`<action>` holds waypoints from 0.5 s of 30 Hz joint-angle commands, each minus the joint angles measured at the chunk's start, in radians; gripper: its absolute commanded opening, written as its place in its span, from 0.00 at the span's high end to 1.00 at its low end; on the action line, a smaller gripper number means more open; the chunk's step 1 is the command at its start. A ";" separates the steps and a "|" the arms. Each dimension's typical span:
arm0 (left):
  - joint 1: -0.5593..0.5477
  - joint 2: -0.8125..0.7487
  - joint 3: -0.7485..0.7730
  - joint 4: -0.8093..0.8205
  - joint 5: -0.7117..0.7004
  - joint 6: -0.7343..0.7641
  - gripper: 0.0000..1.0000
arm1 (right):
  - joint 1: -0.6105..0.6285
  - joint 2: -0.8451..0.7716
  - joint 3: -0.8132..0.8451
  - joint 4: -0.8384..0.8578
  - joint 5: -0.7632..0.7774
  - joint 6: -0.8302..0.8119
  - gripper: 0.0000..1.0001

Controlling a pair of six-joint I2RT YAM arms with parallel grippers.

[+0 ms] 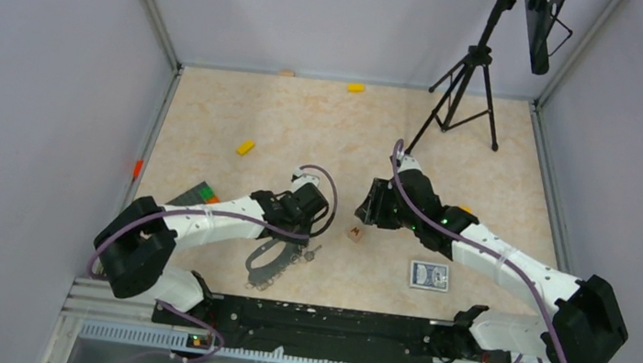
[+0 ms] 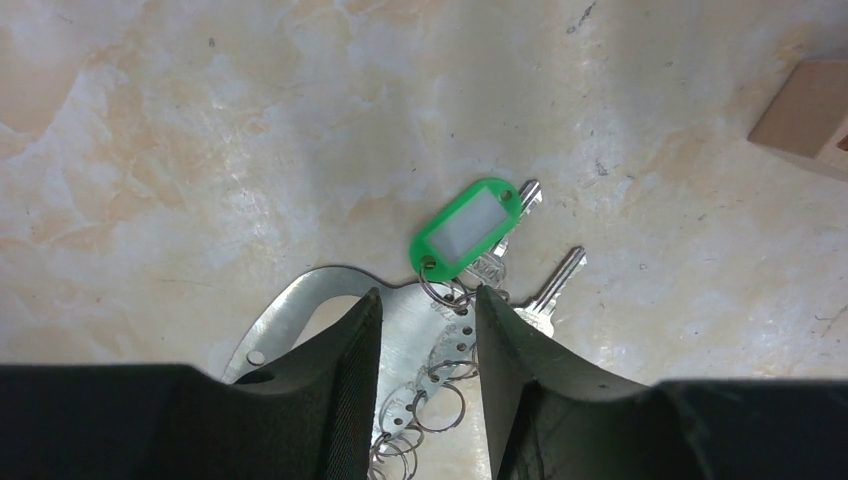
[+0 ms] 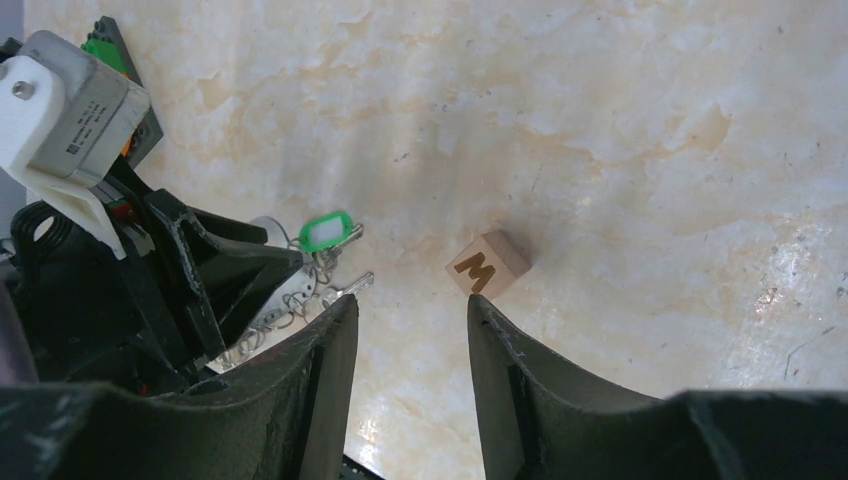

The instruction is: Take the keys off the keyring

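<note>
The grey keyring [image 2: 420,345] lies flat on the table, its scalloped edge carrying several small wire rings. A green-tagged key [image 2: 468,227] and a silver key [image 2: 558,282] fan out from its far end. My left gripper [image 2: 425,300] hovers over the keyring with its jaws apart, and the plate shows in the gap between them. From above, the keyring [image 1: 263,265] sits just below the left gripper [image 1: 303,214]. My right gripper [image 3: 410,302] stands open over bare table, right of the keys [image 3: 340,285], with nothing between its fingers.
A brown cube with the letter M [image 3: 488,265] rests just beyond the right gripper. A playing card [image 1: 428,275] lies at the near right. A black tripod [image 1: 469,79] stands at the back right. Yellow blocks [image 1: 245,146] lie further back, and a green-and-black piece [image 1: 196,194] lies at the left.
</note>
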 commanded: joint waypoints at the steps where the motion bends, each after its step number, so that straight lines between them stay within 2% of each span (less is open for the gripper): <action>1: -0.004 0.035 0.021 -0.018 -0.004 -0.047 0.57 | -0.009 -0.006 0.001 0.019 0.000 -0.006 0.56; 15: -0.003 0.075 0.012 0.021 0.009 -0.061 0.66 | -0.009 -0.016 0.001 0.006 0.009 -0.004 0.56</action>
